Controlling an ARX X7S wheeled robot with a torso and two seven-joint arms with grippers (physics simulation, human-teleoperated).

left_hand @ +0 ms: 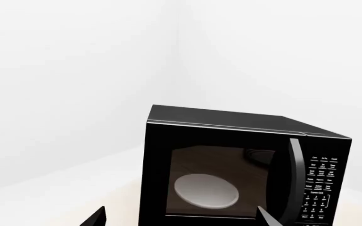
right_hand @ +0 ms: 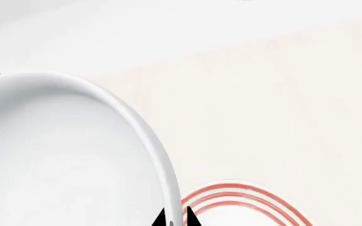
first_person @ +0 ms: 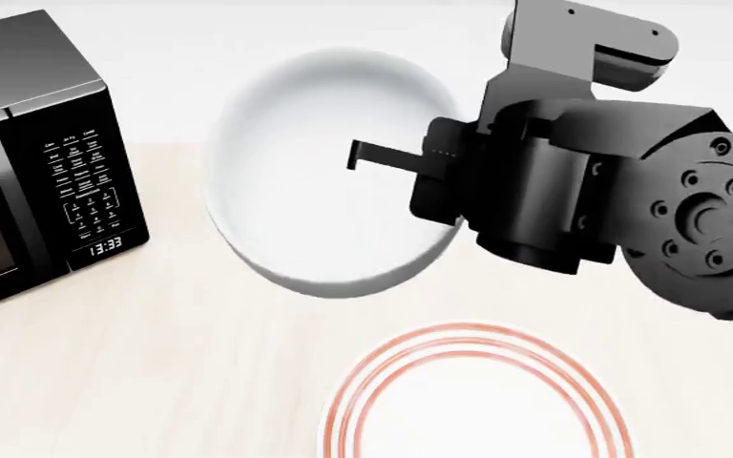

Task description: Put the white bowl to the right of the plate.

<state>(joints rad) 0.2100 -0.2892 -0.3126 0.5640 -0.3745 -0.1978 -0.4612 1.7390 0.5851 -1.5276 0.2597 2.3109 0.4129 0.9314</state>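
Observation:
The white bowl (first_person: 322, 181) is tilted and held above the table, beyond and slightly left of the plate (first_person: 475, 391) in the head view. My right gripper (first_person: 369, 158) is shut on the bowl's rim, one finger inside and one outside. In the right wrist view the fingertips (right_hand: 175, 219) pinch the rim of the bowl (right_hand: 61, 155), with the red-ringed plate (right_hand: 247, 209) on the table just past it. My left gripper (left_hand: 181, 219) is open and empty, facing the microwave; it does not show in the head view.
A black microwave (first_person: 35, 162) stands at the left of the light wooden table (first_person: 150, 363). Its door is closed, with a pale dish (left_hand: 206, 190) visible through the glass. A white wall lies behind.

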